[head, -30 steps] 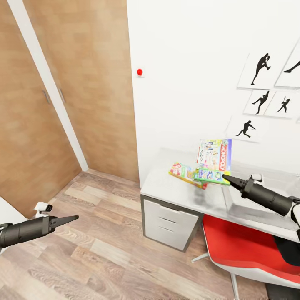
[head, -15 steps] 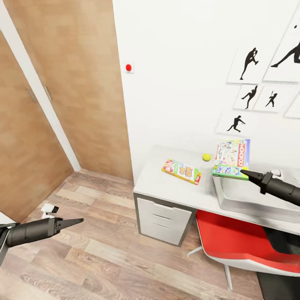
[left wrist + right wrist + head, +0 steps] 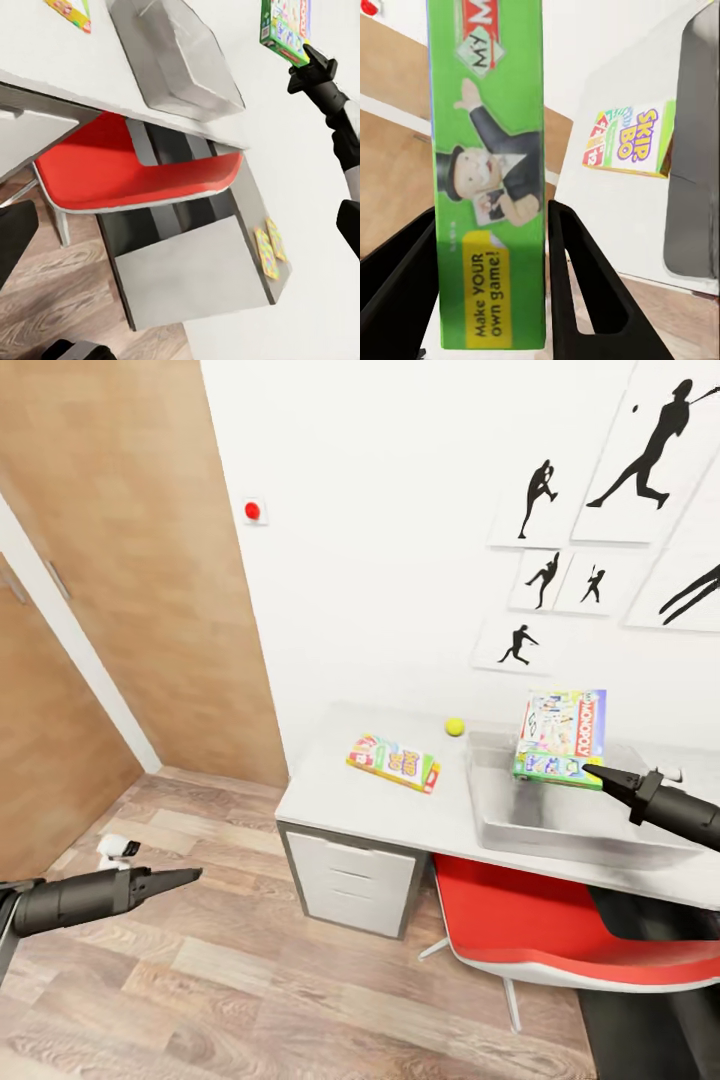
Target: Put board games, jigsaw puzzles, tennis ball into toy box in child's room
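Our right claw [image 3: 598, 772] pinches a green board game [image 3: 560, 739] by its edge, holding it upright over the grey toy box [image 3: 560, 822] on the table [image 3: 340, 790]. A second, yellow-red board game [image 3: 393, 761] lies flat on the table beside the box, with the tennis ball [image 3: 454, 727] near it. Our left claw [image 3: 185, 877] hangs over the wooden floor [image 3: 230, 980], fingers wide open around nothing.

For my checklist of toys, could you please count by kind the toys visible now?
Board games: 2, the Monopoly box held by the right gripper, and the Skip-Bo box on the table.
Tennis ball: 1
Jigsaw puzzles: 2
Total: 5
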Robot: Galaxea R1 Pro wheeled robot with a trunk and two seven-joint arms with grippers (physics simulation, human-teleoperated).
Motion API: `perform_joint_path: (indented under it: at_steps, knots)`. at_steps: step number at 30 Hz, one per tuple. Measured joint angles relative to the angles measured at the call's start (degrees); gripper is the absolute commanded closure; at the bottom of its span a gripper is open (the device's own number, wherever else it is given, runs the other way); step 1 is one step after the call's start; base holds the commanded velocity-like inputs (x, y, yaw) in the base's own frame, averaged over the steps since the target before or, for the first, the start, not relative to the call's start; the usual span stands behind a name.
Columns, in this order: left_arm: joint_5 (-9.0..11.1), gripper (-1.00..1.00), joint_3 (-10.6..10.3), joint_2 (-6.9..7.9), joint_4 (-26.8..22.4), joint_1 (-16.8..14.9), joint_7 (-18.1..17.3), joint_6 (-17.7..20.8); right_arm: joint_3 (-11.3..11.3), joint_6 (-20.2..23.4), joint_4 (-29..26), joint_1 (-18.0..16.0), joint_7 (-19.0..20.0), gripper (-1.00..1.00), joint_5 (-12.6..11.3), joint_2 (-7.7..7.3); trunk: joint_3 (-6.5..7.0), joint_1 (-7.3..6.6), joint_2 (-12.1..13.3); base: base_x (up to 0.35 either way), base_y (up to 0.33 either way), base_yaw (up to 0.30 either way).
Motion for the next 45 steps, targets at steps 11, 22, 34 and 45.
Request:
perform_joint_path:
  at_steps: [11,22,34,45]
  knots:
    - [0.0,-1.0,-0.2,0.0,-1.1,-5.3,0.0,0.2,-0.1,0.0,-0.4,1.0,0.0,1.0,-0.3,-0.91,-0.44,-0.01,0.0,0.0,-0.058,-0.098]
    - [0.0,-1.0,-0.2,0.37,-1.1,-5.4,0.0,0.1,-0.5,0.0,-0.1,1.1,0.1,1.0,-0.3,-0.9,0.43,-0.01,0.0,0.0,-0.001,-0.159]
    - [0.0,-1.0,-0.2,0.44,-1.1,-5.3,0.0,0.1,-0.4,0.0,0.1,1.1,0.1,1.0,-0.2,-0.8,1.45,-0.01,0.0,0.0,0.0,-0.176]
    - [0.0,-1.0,-0.1,0.52,-1.1,-5.4,0.0,0.1,-0.3,0.0,0.1,1.1,0.1,1.0,-0.3,-0.73,2.37,-0.03,0.0,0.089,0.069,-0.185]
